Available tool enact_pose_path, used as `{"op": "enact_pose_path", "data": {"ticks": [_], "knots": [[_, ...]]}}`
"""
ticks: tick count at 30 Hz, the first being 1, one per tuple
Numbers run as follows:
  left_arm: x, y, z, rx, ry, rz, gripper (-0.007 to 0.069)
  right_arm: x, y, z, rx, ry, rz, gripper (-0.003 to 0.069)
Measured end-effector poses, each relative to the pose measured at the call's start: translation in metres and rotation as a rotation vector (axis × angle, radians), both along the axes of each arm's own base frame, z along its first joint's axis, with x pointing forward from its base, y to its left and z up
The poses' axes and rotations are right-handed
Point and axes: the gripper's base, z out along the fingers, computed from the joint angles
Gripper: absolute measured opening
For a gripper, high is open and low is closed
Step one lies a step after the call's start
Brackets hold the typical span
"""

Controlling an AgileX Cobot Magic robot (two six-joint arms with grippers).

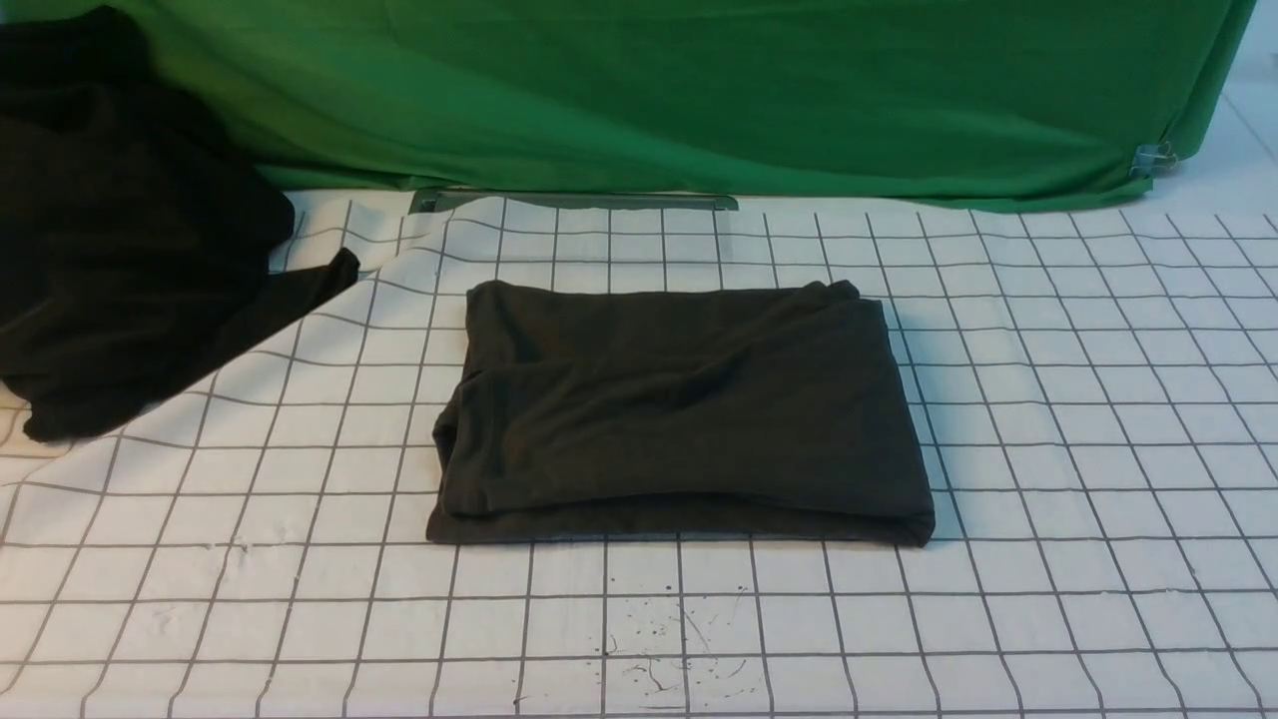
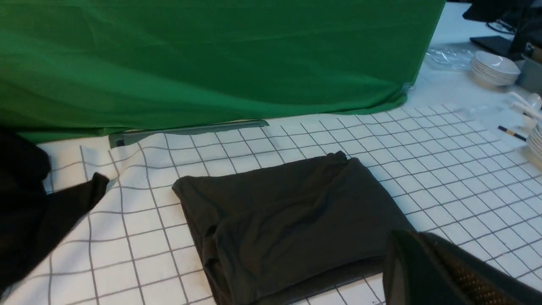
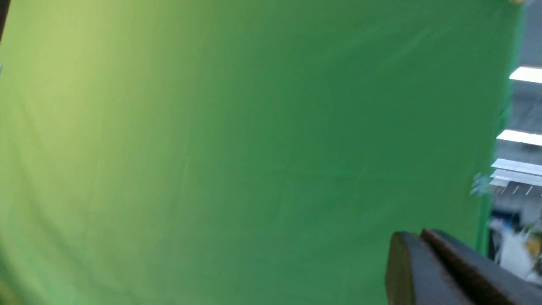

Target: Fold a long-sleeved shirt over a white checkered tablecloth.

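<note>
Front view: long-sleeved shirt point(image 1: 684, 409) folded into rectangle, mid white checkered tablecloth point(image 1: 1078, 419); black cloth heap point(image 1: 120, 240) far left. Left wrist view: left claw point(image 2: 427, 267) closed, empty, high above the table. Right wrist view: right claw point(image 3: 427, 262) closed, empty, facing green backdrop point(image 3: 254, 148).

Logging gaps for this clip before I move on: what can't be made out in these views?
- Long-sleeved shirt: print and neck label hidden, folded inside, in the front and left wrist views.
- Right wrist view: blurred, only the green backdrop, the shut right pincer and a strip of the room with ceiling lights; no table.
- Front view: neither arm in frame.
- Left pincer: cut off by the picture's edge.
</note>
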Motion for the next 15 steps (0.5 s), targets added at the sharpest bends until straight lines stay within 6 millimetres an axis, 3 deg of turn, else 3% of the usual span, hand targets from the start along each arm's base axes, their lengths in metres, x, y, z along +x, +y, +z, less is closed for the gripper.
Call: {"op": "enact_pose_path", "data": {"ticks": [4, 10, 15], "knots": [[-0.021, 0.008, -0.032, -0.087, -0.004, 0.047, -0.0004, -0.006, -0.003, -0.016, -0.018, -0.037, -0.028, 0.0071], [-0.028, 0.009, -0.072, -0.153, 0.044, 0.067, -0.0004, -0.006, -0.003, -0.018, -0.029, -0.043, -0.037, 0.0120], [-0.027, 0.009, -0.077, -0.159, 0.056, 0.067, -0.0004, -0.006, -0.003, -0.019, -0.030, -0.031, -0.032, 0.0132]]}}
